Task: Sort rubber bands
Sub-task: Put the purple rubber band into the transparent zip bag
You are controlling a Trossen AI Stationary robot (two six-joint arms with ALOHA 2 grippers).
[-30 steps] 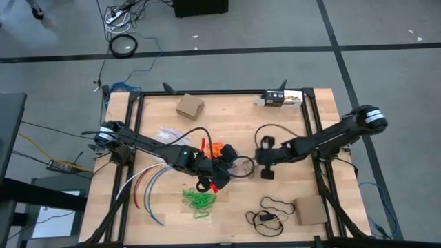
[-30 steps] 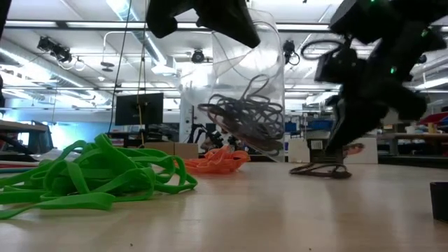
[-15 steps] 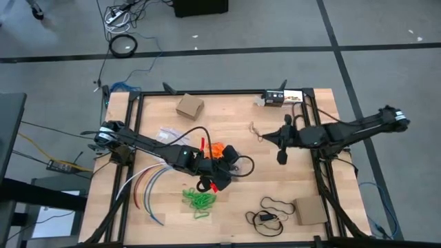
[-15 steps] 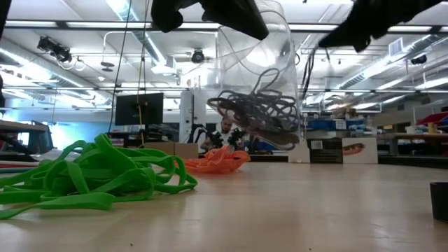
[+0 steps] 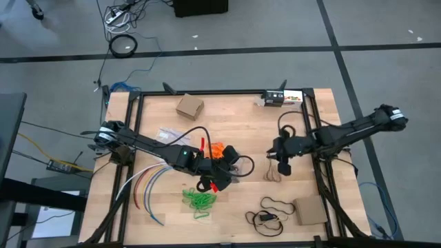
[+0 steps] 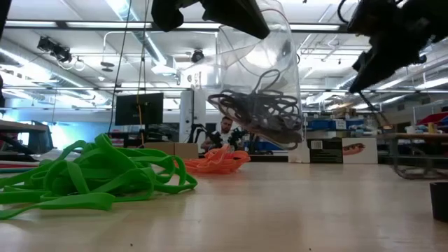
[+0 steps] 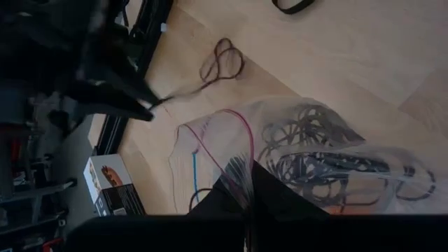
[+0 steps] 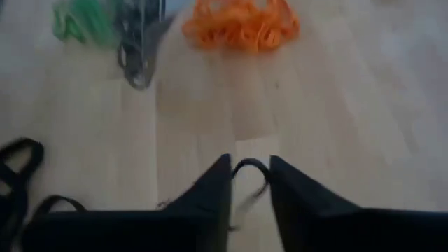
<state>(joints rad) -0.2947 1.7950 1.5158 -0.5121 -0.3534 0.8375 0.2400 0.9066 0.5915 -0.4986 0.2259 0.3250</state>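
Left gripper (image 5: 227, 164) clamps clear bag (image 6: 260, 84) of dark bands at centre; right gripper (image 8: 249, 183), three o'clock, parted around a dark band (image 8: 253, 168).

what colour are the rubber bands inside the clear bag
Dark brown-black rubber bands, clearest in the low view.

We find no readable text. Small box (image 5: 276, 98) at table's far edge carries printed label, lettering too small to make out. Same box (image 7: 113, 187) in left wrist view shows picture only, no legible words.
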